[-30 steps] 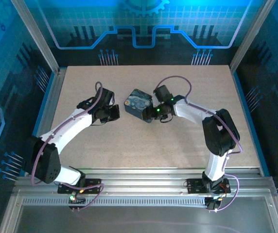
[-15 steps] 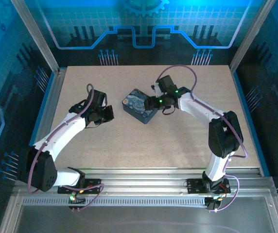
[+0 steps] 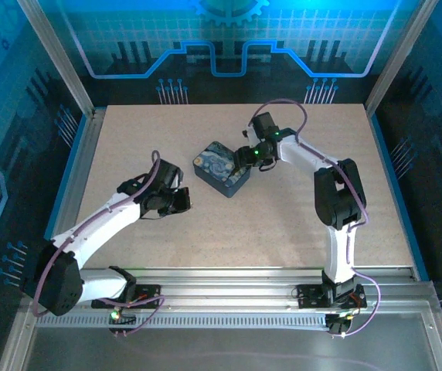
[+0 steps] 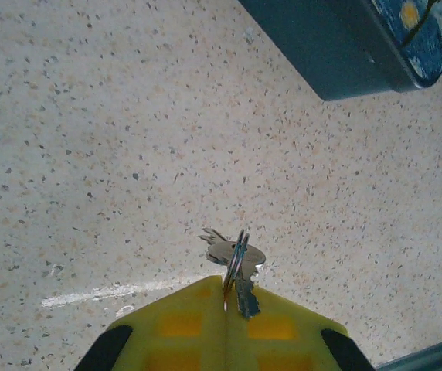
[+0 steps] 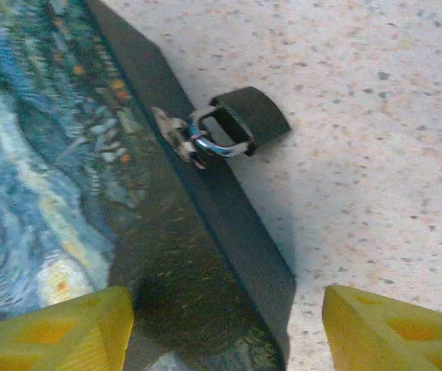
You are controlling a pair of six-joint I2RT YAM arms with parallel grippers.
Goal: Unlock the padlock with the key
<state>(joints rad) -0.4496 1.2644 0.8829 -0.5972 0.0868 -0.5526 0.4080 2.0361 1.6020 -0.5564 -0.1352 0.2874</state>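
Left arm has pulled back toward 6 o'clock since the earlier frame, and the right arm's elbow has folded in. Box (image 3: 219, 170) hasn't shifted.

Left fingers (image 3: 178, 201) are clamped shut on the key (image 4: 238, 270), which sticks out of the tips on a small ring well above the speckled surface (image 4: 128, 139). They sit at 8 o'clock from the box, apart from it.

Right fingers (image 3: 244, 159) are spread wide at the box's 2 o'clock edge, gripping nothing. One yellow pad (image 5: 51, 332) is over the painted lid, the other over the surface.

Padlock (image 5: 244, 116) is at 12 o'clock from the right fingers. Its shackle runs through the box's clasp and its dark body lies just beside the box wall.
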